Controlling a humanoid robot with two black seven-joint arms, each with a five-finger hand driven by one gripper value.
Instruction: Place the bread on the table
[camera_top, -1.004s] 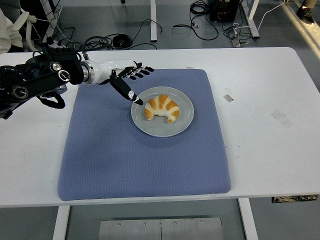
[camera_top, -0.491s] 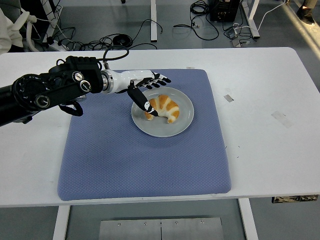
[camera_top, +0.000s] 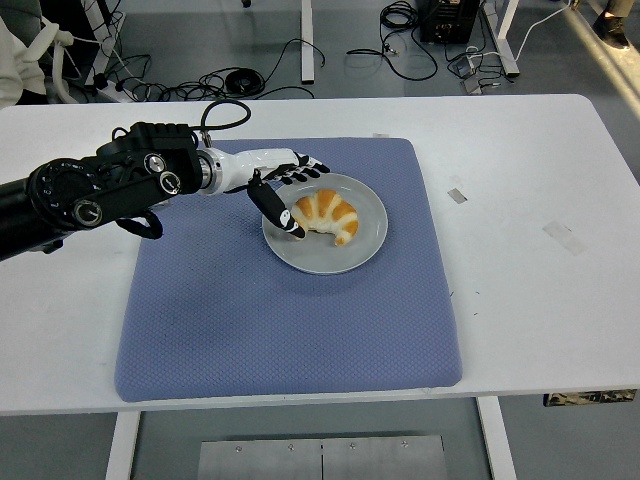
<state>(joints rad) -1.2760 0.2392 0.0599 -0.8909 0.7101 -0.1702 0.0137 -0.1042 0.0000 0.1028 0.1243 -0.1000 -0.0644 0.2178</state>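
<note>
A croissant (camera_top: 326, 215) with white stripes lies on a grey plate (camera_top: 365, 243) in the upper middle of a blue mat (camera_top: 260, 320). My left hand (camera_top: 288, 190) reaches in from the left and hovers over the plate's left edge. Its fingers are spread, with the thumb (camera_top: 276, 212) pointing down beside the croissant's left end and the other fingertips (camera_top: 310, 168) just above its top. It holds nothing. The right arm is out of view.
The mat covers the middle of the white table (camera_top: 540, 180). Two pieces of tape (camera_top: 457, 195) (camera_top: 562, 237) lie on the table's right side. Cables and desk legs lie on the floor beyond the far edge.
My left hand came right from the mat's upper left to the plate, then drew back slightly left; the thumb now sits beside the croissant's left end. The croissant has not moved.
</note>
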